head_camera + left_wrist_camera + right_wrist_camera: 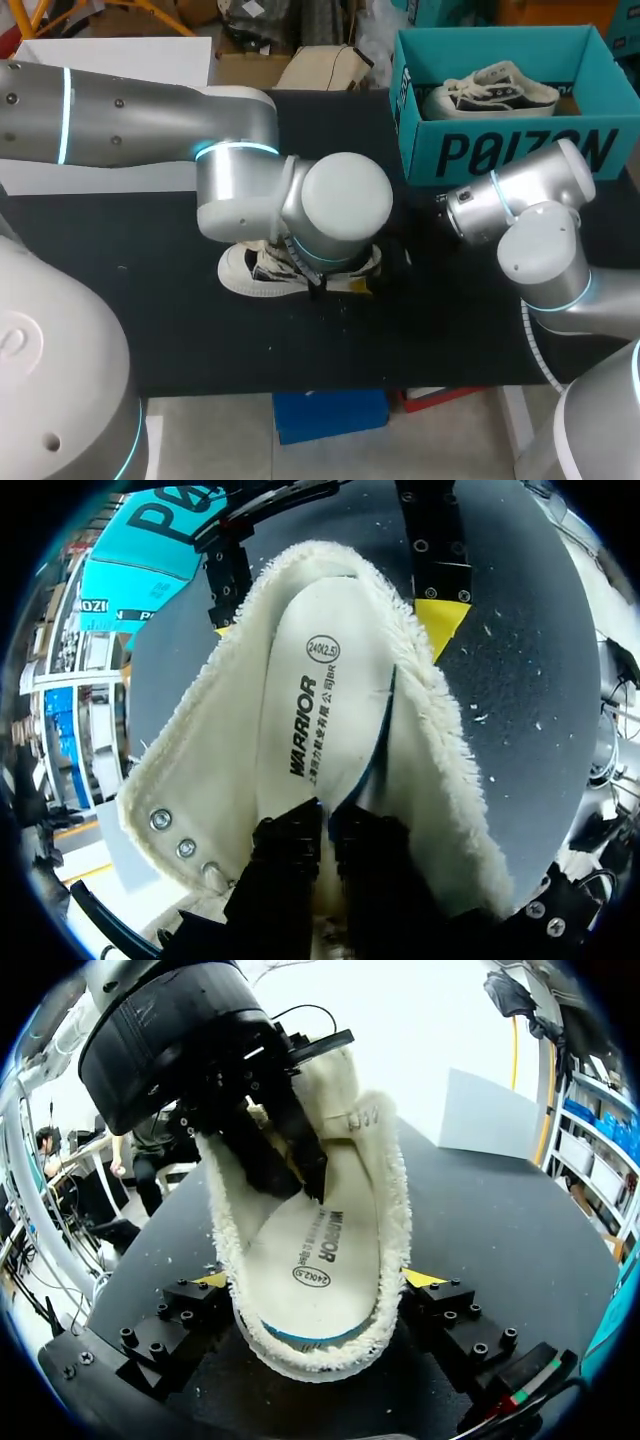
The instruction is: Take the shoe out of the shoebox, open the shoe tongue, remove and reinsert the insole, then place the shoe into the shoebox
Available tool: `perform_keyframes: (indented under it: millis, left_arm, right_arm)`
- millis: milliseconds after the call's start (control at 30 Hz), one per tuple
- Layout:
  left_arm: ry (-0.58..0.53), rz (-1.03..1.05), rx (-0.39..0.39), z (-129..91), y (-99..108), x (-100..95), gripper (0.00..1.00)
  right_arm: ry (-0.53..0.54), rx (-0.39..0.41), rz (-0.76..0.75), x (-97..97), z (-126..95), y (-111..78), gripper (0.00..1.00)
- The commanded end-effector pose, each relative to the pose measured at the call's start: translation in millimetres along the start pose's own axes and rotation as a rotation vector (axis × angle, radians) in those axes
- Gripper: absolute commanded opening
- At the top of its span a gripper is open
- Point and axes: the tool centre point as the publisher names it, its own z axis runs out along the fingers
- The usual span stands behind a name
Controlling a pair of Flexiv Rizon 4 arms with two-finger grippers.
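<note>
Shoe (255, 272) is out of the shoebox (520, 150) and on the black table (180, 330), under my left arm's wrist and well apart from the box. I count the first step as done. A second shoe (490, 92) lies inside the box.

The shoe's mouth is spread wide, fleece lining laid open. The insole (320, 680) shows along most of its length from both wrist views. I can't pick out the tongue itself, but with the mouth this open I judge the tongue step done too.

Right gripper (318, 1280): fingers stand wide, one yellow tip against each side of the shoe at the end nearest that wrist. I read this as a bracing hold on the shoe.

Left gripper (325, 825): fingers are down inside the shoe's mouth and nearly closed. A raised edge of the insole runs up between them. I take that as a pinch on the insole; their yellow tips don't show from the left wrist.

The insole lies mostly flat in the shoe, lifted only along the edge by the left fingers. The insole step is the one in hand. I can't tell from this whether it is starting out or nearly seated again.

Left to do, by my judgement: finish the insole, release it, then carry the shoe to the shoebox and set it in beside the other one
</note>
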Motion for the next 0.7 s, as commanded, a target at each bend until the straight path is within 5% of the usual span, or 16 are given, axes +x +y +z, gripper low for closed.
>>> perform_keyframes:
  millis: [33, 300, 700]
  left_arm:
    - [0.055, 0.031, 0.079, 70, 12, -12.8, 0.00]
    - [0.246, 0.149, 0.178, 50, -4, 7.4, 0.00]
    - [0.352, 0.174, 0.310, 17, -12, 30.0, 0.00]
  right_arm:
    - [0.002, 0.002, 0.001, 2.3, 0, -5.6, 0.00]
    - [0.002, 0.002, 0.001, 2.3, 0, -5.6, 0.00]
    - [0.002, 0.002, 0.001, 2.3, 0, -5.6, 0.00]
